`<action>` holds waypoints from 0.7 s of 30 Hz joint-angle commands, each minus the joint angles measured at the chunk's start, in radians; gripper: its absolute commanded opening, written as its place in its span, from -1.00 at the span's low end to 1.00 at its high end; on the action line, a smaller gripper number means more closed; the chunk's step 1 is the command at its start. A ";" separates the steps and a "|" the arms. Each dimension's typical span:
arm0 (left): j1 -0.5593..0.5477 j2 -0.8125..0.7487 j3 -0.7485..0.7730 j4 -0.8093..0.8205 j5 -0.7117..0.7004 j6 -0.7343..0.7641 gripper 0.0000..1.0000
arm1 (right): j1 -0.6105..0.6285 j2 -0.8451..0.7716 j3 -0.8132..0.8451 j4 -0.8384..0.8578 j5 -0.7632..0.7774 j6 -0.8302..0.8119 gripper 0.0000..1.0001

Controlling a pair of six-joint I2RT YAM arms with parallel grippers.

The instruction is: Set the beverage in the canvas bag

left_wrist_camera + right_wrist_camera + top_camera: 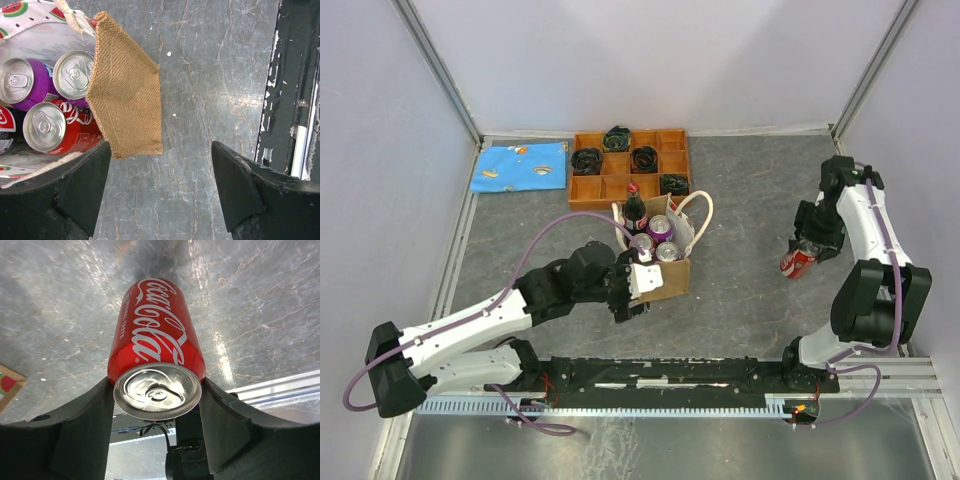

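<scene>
One can (156, 355), seemingly gripped, far from canvas bag (670, 281).

1. Left arm (470, 325): stretched low from its base at the near left toward the table's middle; left gripper (160, 150) pointing at a slant, jaws spread wide.
2. Right arm (870, 230): folded, elbow raised, wrist bent down at the right side; right gripper (157, 390) jaws pressed against both sides of the red can (155, 335).
</scene>
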 commanded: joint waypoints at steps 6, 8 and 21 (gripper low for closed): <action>0.003 -0.083 0.050 -0.060 -0.043 0.069 0.75 | 0.027 -0.078 0.272 -0.097 -0.073 0.011 -0.92; 0.002 -0.102 0.054 -0.081 -0.037 0.067 0.75 | 0.032 -0.083 0.325 -0.116 -0.101 0.016 -0.96; 0.004 -0.181 0.019 -0.135 -0.083 0.041 0.75 | 0.159 -0.064 0.765 -0.261 -0.261 0.085 -1.00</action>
